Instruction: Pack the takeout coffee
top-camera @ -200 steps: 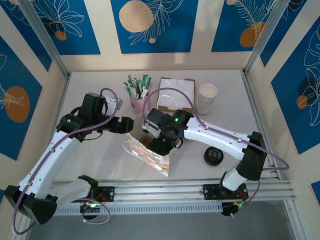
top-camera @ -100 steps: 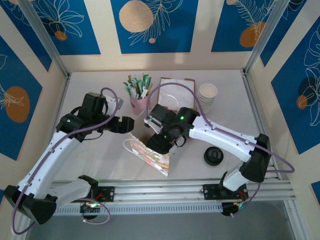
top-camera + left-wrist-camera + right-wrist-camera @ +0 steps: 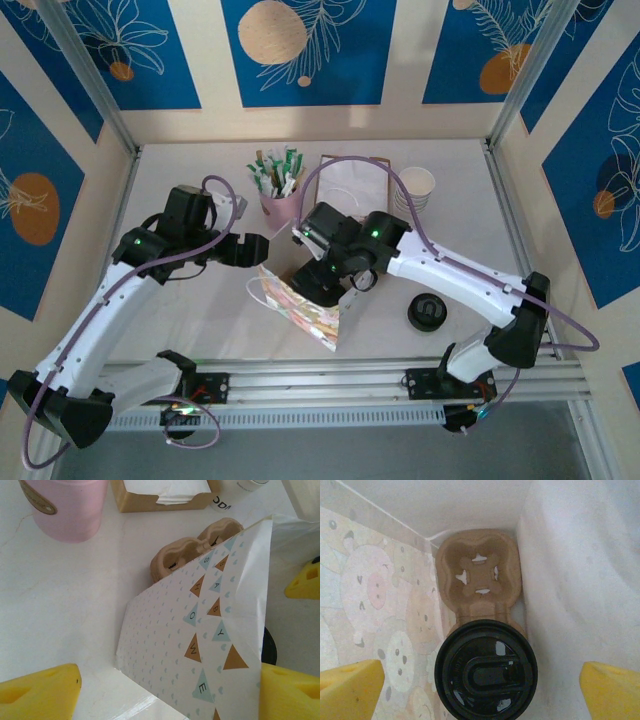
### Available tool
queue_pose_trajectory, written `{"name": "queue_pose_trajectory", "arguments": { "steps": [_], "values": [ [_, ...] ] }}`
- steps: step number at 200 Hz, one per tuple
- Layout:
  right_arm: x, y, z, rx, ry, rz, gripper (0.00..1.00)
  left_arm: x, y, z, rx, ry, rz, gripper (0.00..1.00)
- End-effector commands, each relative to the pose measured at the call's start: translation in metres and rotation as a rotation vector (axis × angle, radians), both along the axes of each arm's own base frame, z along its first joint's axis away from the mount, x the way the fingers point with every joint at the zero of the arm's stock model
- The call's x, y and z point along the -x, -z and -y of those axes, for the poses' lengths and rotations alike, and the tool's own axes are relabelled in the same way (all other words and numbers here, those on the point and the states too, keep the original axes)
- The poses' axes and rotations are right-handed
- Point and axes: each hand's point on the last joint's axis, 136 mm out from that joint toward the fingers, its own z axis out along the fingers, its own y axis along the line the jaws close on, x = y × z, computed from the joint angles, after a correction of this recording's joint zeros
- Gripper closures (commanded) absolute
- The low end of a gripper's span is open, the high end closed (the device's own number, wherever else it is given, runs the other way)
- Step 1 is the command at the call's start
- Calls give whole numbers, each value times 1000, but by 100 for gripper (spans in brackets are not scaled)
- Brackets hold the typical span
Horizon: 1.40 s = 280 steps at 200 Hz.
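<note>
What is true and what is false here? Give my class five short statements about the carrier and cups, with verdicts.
1. A cup with a black lid sits in one hole of the cardboard carrier. True.
2. The carrier's other hole holds a cup too. False: it is empty.
3. The right hand is open, a finger each side of that cup. True.
4. The pink cup lies tipped over. False: it stands upright, holding sticks.
5. A loose black lid lies on the table. True.
</note>
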Motion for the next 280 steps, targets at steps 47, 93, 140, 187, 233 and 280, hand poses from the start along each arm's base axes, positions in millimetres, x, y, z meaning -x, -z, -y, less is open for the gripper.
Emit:
{"name": "queue_pose_trajectory", "arguments": {
  "steps": [47,93,140,187,233,280],
  "values": [
    [-8,-56,3,-162,74,108,7,2,-10,1,2,-5,23,14],
    [-4,-64,9,-178,76,116,17,1,-10,1,4,-4,19,14],
    [-3,-72,16,-177,80,137,24,0,-12,2,3,-3,23,14],
    [1,-81,23,-184,80,151,28,-2,-14,4,6,-1,23,14],
    [6,-90,25,-213,72,162,27,-2,-14,5,6,1,21,14],
    [15,-112,24,-323,36,185,26,-2,-15,6,7,2,23,14]
  ]
}}
